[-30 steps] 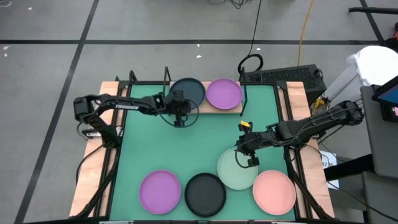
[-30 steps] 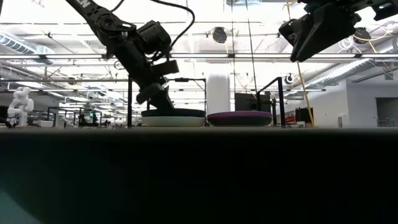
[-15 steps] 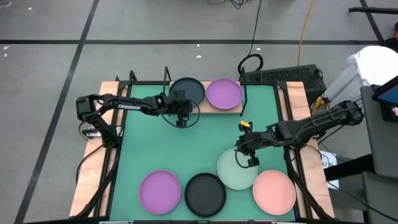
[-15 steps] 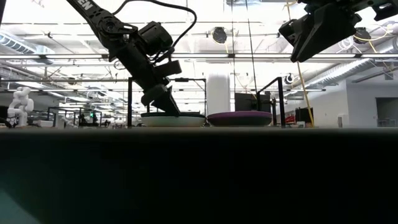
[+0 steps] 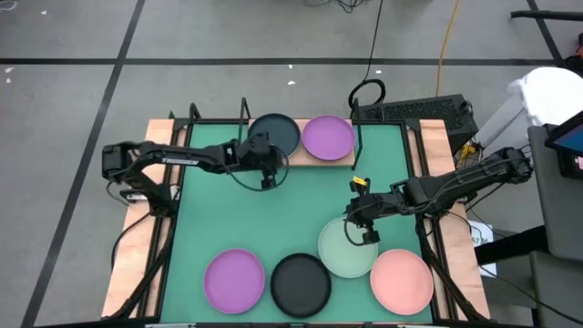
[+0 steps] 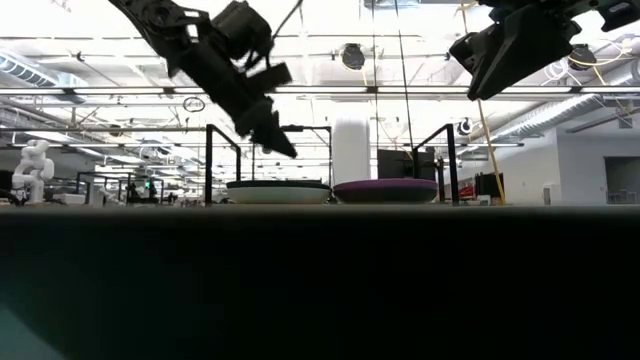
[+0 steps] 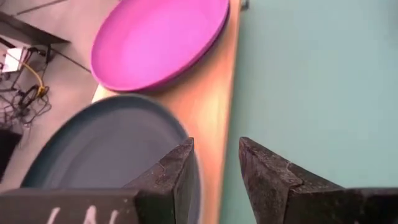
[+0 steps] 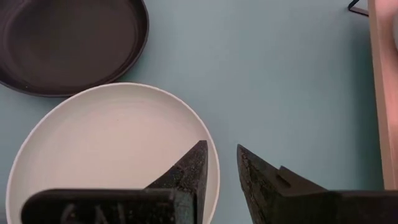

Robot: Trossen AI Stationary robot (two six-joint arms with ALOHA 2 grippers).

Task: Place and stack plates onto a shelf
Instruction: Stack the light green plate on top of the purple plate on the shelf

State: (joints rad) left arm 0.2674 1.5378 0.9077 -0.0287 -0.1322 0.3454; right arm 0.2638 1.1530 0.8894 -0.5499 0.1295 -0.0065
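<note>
On the shelf at the table's far edge lie a dark teal plate and a purple plate. In the low view the dark plate rests on a pale one. My left gripper, open by a narrow gap, hangs above the teal plate's near rim, clear of it. My right gripper, also narrowly open, hovers high over the far rim of the pale mint plate. The mint plate lies flat on the green mat.
Along the table's near edge lie a second purple plate, a black plate and a salmon pink plate. Black wire posts stand at the shelf's ends. Bare green mat lies in the middle.
My left gripper was low at the dark teal plate's near rim and has risen well above it. The plate has stayed flat on the shelf. My right arm has kept still.
</note>
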